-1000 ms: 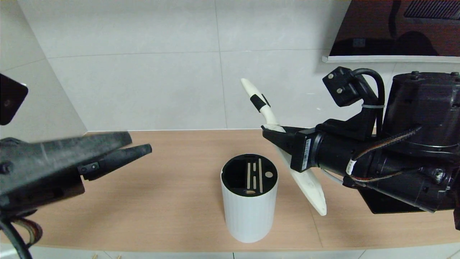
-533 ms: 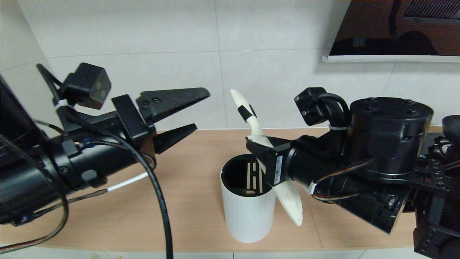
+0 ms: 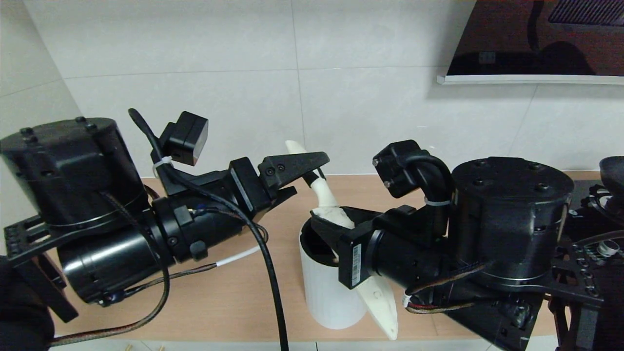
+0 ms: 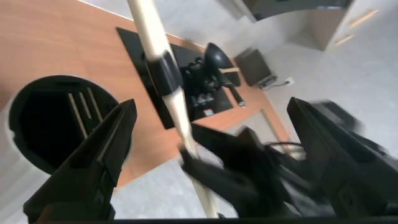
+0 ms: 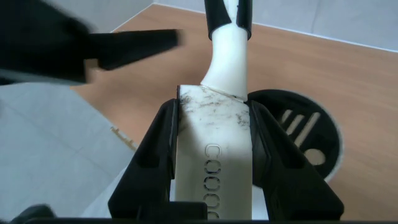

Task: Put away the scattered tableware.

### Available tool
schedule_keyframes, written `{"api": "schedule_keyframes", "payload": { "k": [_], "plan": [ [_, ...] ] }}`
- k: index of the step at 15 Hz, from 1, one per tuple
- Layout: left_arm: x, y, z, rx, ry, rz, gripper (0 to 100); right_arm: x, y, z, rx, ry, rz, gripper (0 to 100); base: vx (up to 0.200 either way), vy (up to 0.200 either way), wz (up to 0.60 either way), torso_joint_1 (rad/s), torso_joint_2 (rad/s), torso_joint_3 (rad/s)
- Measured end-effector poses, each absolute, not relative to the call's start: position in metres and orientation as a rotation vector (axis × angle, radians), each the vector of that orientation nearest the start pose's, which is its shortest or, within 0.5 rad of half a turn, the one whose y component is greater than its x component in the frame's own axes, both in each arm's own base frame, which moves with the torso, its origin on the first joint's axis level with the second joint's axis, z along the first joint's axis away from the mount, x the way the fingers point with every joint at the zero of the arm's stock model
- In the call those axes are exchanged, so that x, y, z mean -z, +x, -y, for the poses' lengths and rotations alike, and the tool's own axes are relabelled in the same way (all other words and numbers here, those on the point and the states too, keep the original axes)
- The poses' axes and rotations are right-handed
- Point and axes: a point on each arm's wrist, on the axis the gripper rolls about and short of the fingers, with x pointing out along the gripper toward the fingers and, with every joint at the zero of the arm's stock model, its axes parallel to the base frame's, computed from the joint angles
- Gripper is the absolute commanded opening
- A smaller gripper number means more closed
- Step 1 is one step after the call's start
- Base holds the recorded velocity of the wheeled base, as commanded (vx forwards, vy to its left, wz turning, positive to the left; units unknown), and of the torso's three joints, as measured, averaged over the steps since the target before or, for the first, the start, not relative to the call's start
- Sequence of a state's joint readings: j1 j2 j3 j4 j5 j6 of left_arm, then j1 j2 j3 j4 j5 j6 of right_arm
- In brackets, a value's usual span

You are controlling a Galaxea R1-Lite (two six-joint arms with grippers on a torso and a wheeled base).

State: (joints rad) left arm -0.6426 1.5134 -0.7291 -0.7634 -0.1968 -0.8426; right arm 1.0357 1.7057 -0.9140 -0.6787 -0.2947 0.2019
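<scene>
**Desk:** Where is your right end effector?

**Operator:** My right end effector point(image 3: 336, 222) is clamped on the white spatula point(image 3: 327, 199), gripping where the handle widens into the blade. I have the spatula tilted; its handle end points up and to the far left; its blade hangs down at the near right.

**Desk:** And the left?

**Operator:** My left end effector point(image 3: 309, 174) has its jaws apart, one finger on either side of the handle near the black tape band point(image 4: 165, 65); I cannot tell whether either finger touches it.

**Desk:** The holder?

**Operator:** The white cylindrical holder point(image 3: 326, 287) stands upright on the wooden tabletop point(image 3: 219, 297), just below both end effectors; the blade crosses in front of its right wall, outside the dark opening; my right wrist camera shows its slotted black insert point(image 5: 305, 134) beside the handle.
</scene>
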Motion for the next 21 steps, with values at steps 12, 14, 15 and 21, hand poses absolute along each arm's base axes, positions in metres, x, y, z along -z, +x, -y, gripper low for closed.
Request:
{"api": "schedule_keyframes", "payload": {
  "k": [12,14,15,21],
  "plan": [
    [-0.208,0.227,0.174,0.677,-0.773,-0.364,100,-0.208,0.159,-0.274,-0.755,0.102,-0.187,0,0.000,0.000,0.00,0.000,0.00,0.000],
    [-0.206,0.228,0.175,0.674,-0.771,-0.371,0,-0.207,0.159,-0.274,-0.756,0.100,-0.188,0,0.000,0.000,0.00,0.000,0.00,0.000],
    [-0.205,0.228,0.175,0.673,-0.770,-0.373,0,-0.207,0.158,-0.275,-0.760,0.099,-0.189,0,0.000,0.000,0.00,0.000,0.00,0.000],
    [-0.205,0.228,0.176,0.674,-0.770,-0.375,0,-0.206,0.156,-0.276,-0.765,0.098,-0.191,0,0.000,0.000,0.00,0.000,0.00,0.000]
  ]
}}
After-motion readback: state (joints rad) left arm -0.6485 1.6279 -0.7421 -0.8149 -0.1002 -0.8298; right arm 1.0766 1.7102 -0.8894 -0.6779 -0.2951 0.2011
